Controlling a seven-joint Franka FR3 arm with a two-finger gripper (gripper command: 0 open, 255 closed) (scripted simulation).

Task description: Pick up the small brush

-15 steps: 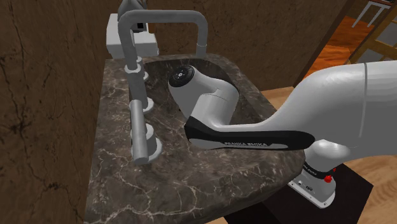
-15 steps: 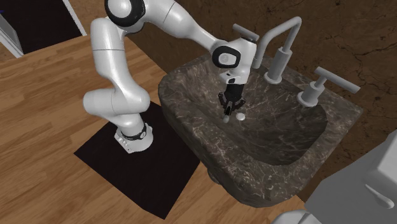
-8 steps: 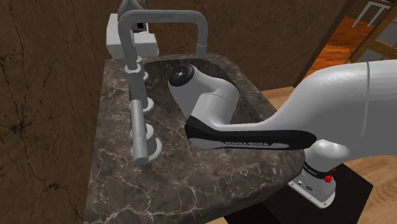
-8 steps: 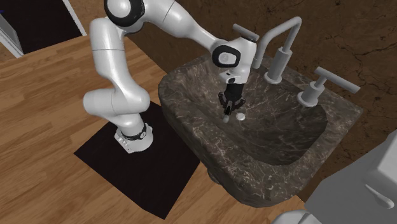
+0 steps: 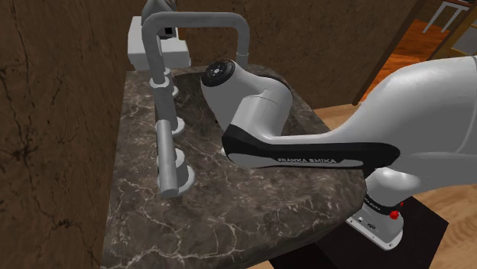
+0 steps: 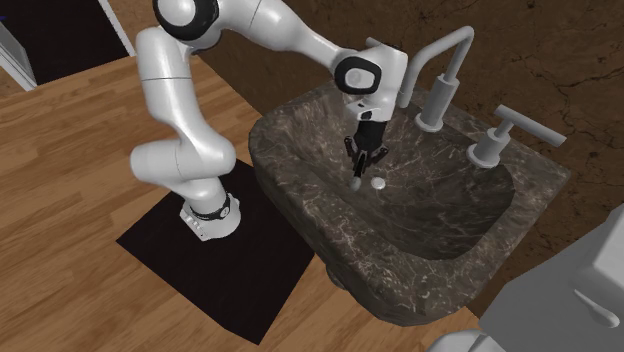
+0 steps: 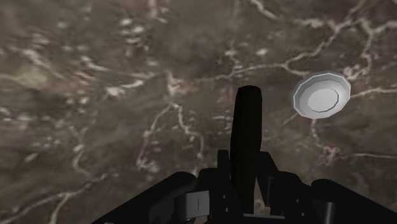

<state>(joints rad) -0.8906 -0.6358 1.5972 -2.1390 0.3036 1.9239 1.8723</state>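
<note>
In the wrist view the small brush (image 7: 247, 137) is a dark, slim rod that sticks out straight ahead from between the black fingers. My gripper (image 7: 245, 181) is shut on its upper end. Beneath it lies the dark veined stone of the sink basin (image 7: 95, 95), with the pale round drain (image 7: 321, 97) off to one side of the brush tip. In the second exterior view my gripper (image 6: 364, 158) points down over the basin's near slope and the brush (image 6: 358, 178) hangs from it, next to the drain (image 6: 378, 183). In the shoulder view the white arm (image 5: 252, 115) hides the hand.
A grey faucet (image 6: 445, 70) arches over the basin's back rim, with a lever handle (image 6: 505, 130) to its right in the second exterior view. In the shoulder view the faucet (image 5: 202, 21) and a handle (image 5: 166, 157) line the marble sink's (image 5: 153, 222) rim. The stand's black mat (image 6: 215, 260) lies on the wooden floor.
The arm has risen a little above the basin, with the gripper still shut on the brush. In the shoulder view the wrist joint sits higher and nearer the faucet.
</note>
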